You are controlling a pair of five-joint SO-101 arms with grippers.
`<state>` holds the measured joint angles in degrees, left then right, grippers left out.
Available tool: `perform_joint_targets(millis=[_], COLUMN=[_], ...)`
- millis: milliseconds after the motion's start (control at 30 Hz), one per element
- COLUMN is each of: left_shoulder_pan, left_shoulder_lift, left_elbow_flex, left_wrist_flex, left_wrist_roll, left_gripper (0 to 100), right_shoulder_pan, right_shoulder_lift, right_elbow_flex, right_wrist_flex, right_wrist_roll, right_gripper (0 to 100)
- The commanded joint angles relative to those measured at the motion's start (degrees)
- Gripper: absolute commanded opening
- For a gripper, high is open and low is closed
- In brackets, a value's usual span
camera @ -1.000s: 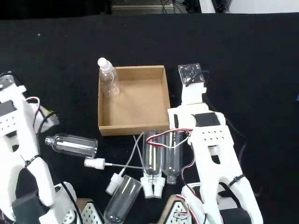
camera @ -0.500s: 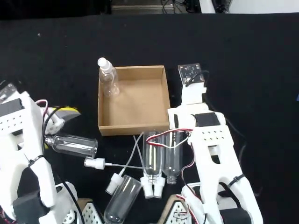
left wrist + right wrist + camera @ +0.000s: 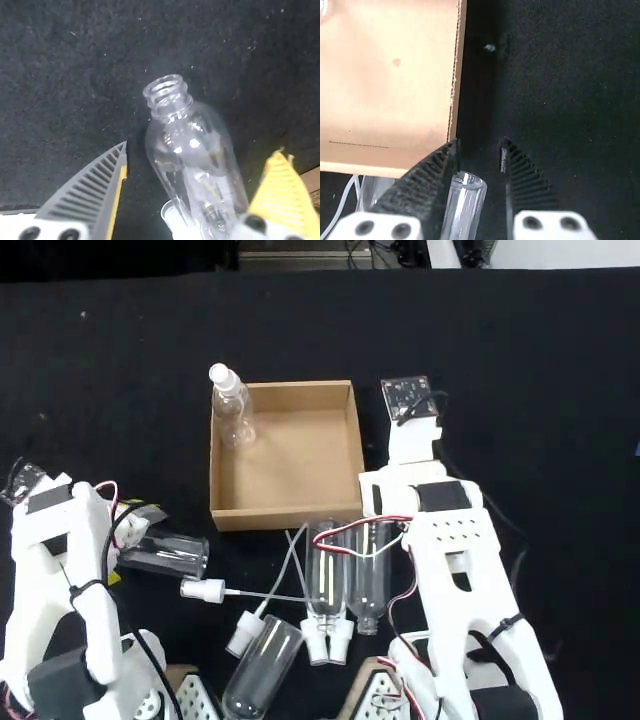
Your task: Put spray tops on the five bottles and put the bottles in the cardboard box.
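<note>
Fingers [image 3: 92, 197] of the left gripper [image 3: 200, 150] are seen spread wide, one grey and one yellow, on either side of an uncapped clear bottle [image 3: 192, 155] that is laid on its side on the black counter [image 3: 520, 350]. Whether either finger touches it cannot be told. From above, this bottle is found just off the near left corner of the cardboard box [image 3: 300, 460], with its open neck turned away from the box.

The right gripper [image 3: 479, 141] is placed just beside the box's near right corner, its fingers set narrowly apart and closed on nothing (the round end of one bottle [image 3: 466, 192] is seen beneath them).

A bottle with a white top [image 3: 230, 405] is stood upright at the box's far left corner, apparently inside it. Two more clear bottles [image 3: 325, 585] are laid side by side against the box's near wall, partly under the right arm [image 3: 455, 570], and white spray tops [image 3: 330, 645] are seen at their near ends. A loose spray top [image 3: 205, 590] with a long thin tube is laid near the same wall, and a fifth bottle [image 3: 262, 665] is laid farther from the box.
</note>
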<state>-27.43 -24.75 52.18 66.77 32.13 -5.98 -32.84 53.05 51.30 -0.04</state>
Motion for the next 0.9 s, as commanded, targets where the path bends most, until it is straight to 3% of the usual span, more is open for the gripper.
perform_joint_targets(millis=[0, 133, 267, 433, 667, 867], left_shoulder_pan=[0.31, 0.75, -0.75, -9.19, -23.16, -26.77], left_shoulder_lift=[-0.44, -0.44, -1.05, -1.05, -0.35, -0.35], left_elbow_flex=[-1.1, -1.1, -1.8, -10.42, -18.15, -15.43], left_wrist_flex=[-1.05, -1.32, -7.56, -16.09, -16.0, -6.15], left_wrist_roll=[1.14, 0.97, 0.88, -2.9, -38.15, -60.92], left_gripper=[29, 14, 17, 21, 23, 23], right_shoulder_pan=[1.58, 1.58, 1.58, 1.58, 4.57, 6.42], right_shoulder_lift=[-2.68, -2.68, -2.68, -2.59, -2.86, -2.59], right_elbow_flex=[-2.77, -2.77, -2.77, -2.77, -2.77, -2.86], right_wrist_flex=[-0.88, -0.88, -0.88, -0.88, -0.97, -2.81], right_wrist_roll=[0.44, 0.44, 0.44, 0.44, 0.44, 0.44], right_gripper=[12.0, 12.0, 12.0, 12.0, 12.0, 12.0])
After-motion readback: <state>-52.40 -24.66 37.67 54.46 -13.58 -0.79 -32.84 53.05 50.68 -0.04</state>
